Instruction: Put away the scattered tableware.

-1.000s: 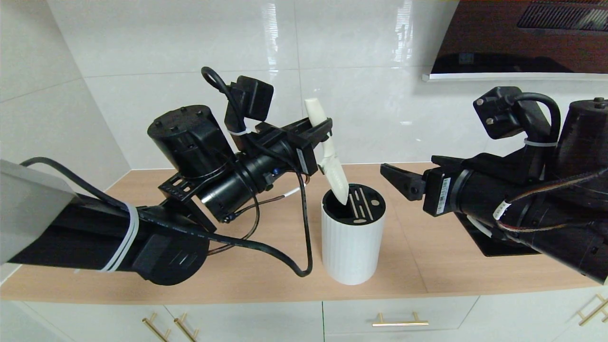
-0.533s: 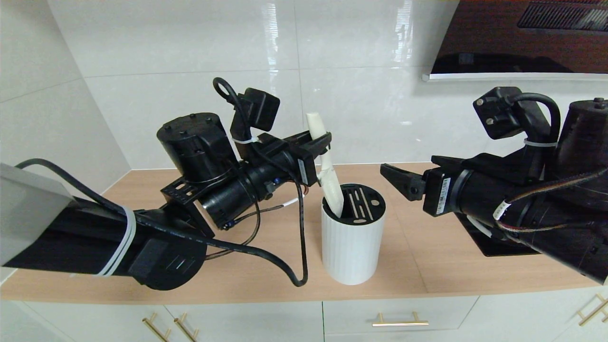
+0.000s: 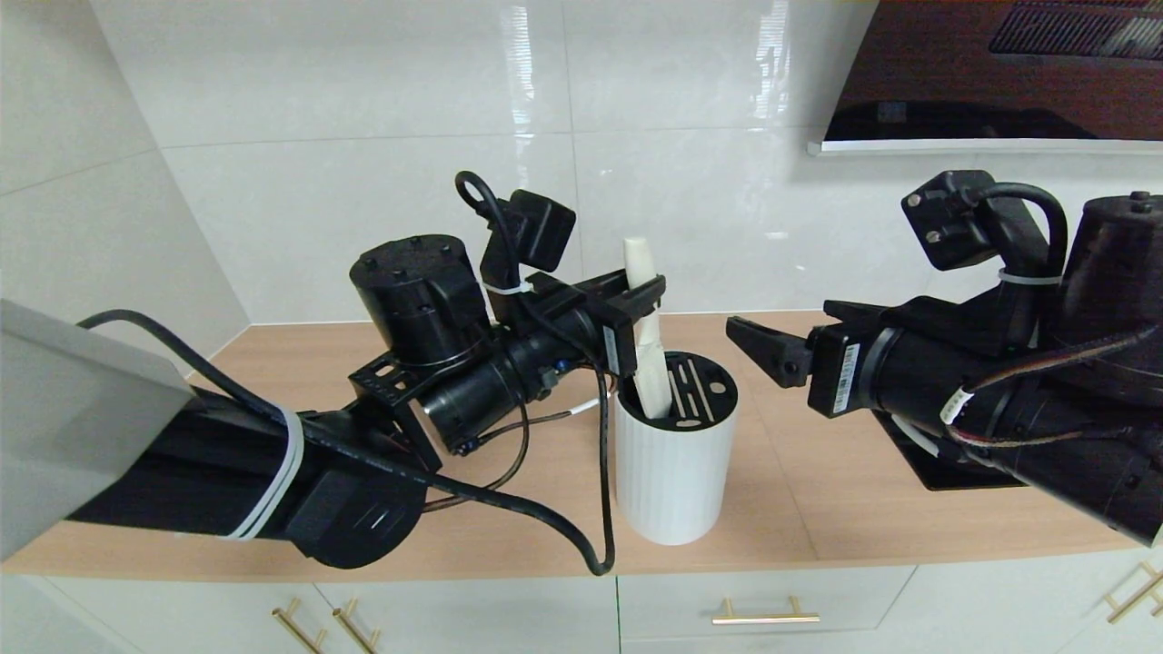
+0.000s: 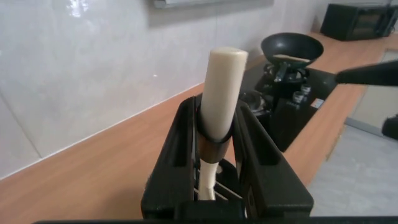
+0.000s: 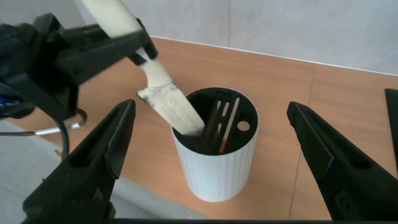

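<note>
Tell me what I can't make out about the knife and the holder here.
- Tip of the knife: sunk inside the white holder in the head and right wrist views, so its depth is unclear.
- Blade in the left wrist view: hidden behind the left gripper.
- Contents of the pan in the left wrist view: too small to tell.

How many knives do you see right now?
1. The white knife is clamped in the left gripper, tilted, its blade tip inside the white holder on the counter. Others could be hidden down in the holder.
</note>
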`<state>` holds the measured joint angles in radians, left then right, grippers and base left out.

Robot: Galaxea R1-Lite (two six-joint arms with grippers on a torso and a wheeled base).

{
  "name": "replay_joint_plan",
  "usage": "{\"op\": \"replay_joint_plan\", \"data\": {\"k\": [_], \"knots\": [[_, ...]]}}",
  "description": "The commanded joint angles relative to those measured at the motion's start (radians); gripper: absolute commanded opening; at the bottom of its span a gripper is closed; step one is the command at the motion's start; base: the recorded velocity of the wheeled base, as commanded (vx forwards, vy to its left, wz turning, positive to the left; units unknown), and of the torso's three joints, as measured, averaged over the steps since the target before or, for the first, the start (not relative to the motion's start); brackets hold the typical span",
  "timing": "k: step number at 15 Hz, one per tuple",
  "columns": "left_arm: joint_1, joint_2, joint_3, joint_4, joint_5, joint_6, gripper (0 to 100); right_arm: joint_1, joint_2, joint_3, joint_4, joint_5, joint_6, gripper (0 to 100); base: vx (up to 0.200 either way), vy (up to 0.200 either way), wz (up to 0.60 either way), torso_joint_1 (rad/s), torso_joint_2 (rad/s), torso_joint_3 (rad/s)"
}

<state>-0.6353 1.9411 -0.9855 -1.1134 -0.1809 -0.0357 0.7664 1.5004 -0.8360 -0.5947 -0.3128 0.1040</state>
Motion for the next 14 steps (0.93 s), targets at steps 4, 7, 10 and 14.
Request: {"op": "replay_joint_plan", "data": {"k": [4,7,10,14], "knots": [[-0.014,0.058,-0.015,0.001,0.015,-0.001,0,0.001,0.003,0.001,0.001,0.000,0.000,100,0.000,0.000,0.00,0.000,0.00,0.000],[-0.015,0.090,-0.024,0.001,0.023,-0.001,0,0.001,0.003,0.005,0.001,0.000,-0.001,100,0.000,0.000,0.00,0.000,0.00,0.000],[-0.015,0.124,-0.024,0.001,0.024,-0.001,0,0.001,0.006,0.009,0.001,0.000,-0.001,100,0.000,0.000,0.00,0.000,0.00,0.000],[-0.015,0.177,-0.033,0.003,0.037,-0.001,0,0.001,0.009,0.009,0.001,0.000,-0.001,100,0.000,0.000,0.00,0.000,0.00,0.000]]}}
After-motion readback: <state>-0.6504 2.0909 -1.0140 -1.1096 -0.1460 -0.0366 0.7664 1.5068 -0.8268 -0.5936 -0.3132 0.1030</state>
